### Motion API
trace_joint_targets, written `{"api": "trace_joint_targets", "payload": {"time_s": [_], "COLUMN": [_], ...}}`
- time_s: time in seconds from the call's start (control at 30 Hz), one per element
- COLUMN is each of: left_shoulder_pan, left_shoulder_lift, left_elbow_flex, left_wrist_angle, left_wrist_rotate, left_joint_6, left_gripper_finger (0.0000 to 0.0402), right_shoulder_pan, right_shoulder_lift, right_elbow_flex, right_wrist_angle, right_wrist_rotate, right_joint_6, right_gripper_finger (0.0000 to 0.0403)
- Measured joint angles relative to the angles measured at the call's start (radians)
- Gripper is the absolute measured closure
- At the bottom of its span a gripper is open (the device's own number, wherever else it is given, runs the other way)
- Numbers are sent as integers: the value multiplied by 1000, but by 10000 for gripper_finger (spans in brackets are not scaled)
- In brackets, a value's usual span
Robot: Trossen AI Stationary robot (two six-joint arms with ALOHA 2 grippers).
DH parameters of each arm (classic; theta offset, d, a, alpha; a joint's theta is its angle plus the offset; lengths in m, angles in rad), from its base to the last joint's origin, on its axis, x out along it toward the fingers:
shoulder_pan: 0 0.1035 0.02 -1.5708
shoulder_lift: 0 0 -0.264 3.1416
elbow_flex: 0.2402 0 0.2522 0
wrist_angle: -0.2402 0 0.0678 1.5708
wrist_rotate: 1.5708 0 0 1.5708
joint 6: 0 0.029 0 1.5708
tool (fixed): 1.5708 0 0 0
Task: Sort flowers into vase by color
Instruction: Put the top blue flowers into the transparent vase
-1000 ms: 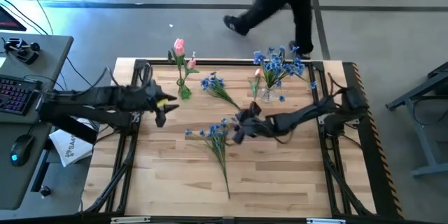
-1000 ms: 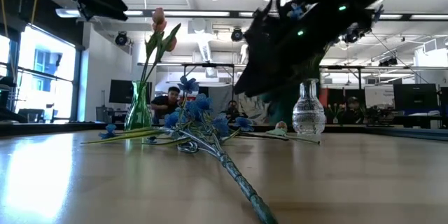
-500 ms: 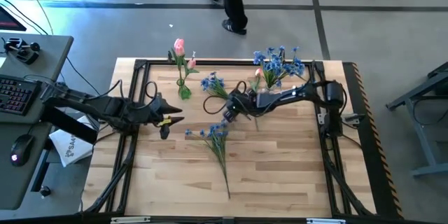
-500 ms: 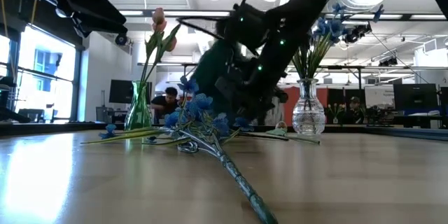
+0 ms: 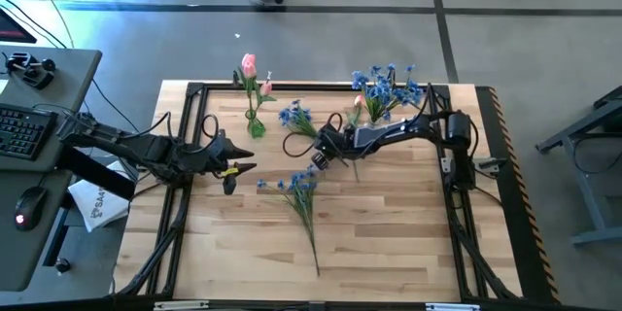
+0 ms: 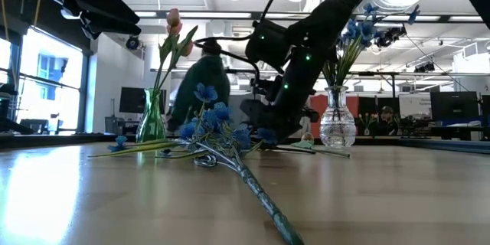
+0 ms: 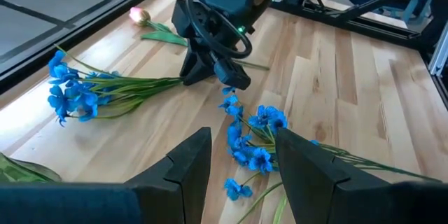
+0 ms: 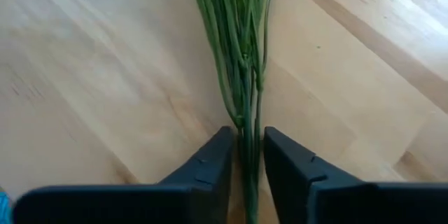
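The wooden surface (image 5: 389, 243) carries everything here, and on its far side stand a clear vase (image 5: 372, 132) already filled with blue flowers, just behind the right hand (image 5: 318, 160), and a green vase (image 5: 256, 126) with pink tulips, off to that hand's far side toward the left arm. The right hand is low over the middle of the surface with its two fingers (image 8: 203, 171) drawn close on either side of a bundle of thin green stems (image 8: 241, 49); the stems sit in the narrow gap, and the fingers look nearly pinched on them, though I cannot tell whether the grip is firm yet. Those stems belong to the blue flower spray (image 5: 298, 117) lying flat beyond the hand's fingertips. A second blue spray (image 5: 299, 187) lies just in front of this hand, its long stem running toward the near edge, and a loose pink bud (image 7: 139, 15) lies beside the clear vase. The left hand (image 5: 229, 167) waits with fingers apart, well off to the side. I judge these flowers very light, thin and springy: the stem bunch is the place to hold, well below the soft blossoms, which would crush or snag, and a narrow smooth stem may slip or swivel in a loose pinch.
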Motion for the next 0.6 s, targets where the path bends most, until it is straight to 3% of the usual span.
{"api": "trace_joint_targets", "payload": {"time_s": [0.2,0.37,0.6], "left_shoulder_pan": [0,0,0], "left_shoulder_lift": [0,0,0], "left_elbow_flex": [0,0,0], "left_wrist_angle": [-2,-4,-3], "left_wrist_rotate": [0,0,-1], "left_joint_6": [1,1,8], "left_gripper_finger": [255,255,255], "right_shoulder_pan": [10,88,293], "right_shoulder_lift": [-25,-77,-144], "right_elbow_flex": [2,-2,-7], "right_wrist_angle": [-102,-314,-603], "right_wrist_rotate": [-54,-58,-108], "right_joint_6": [41,149,337], "right_gripper_finger": [393,391,396]}}
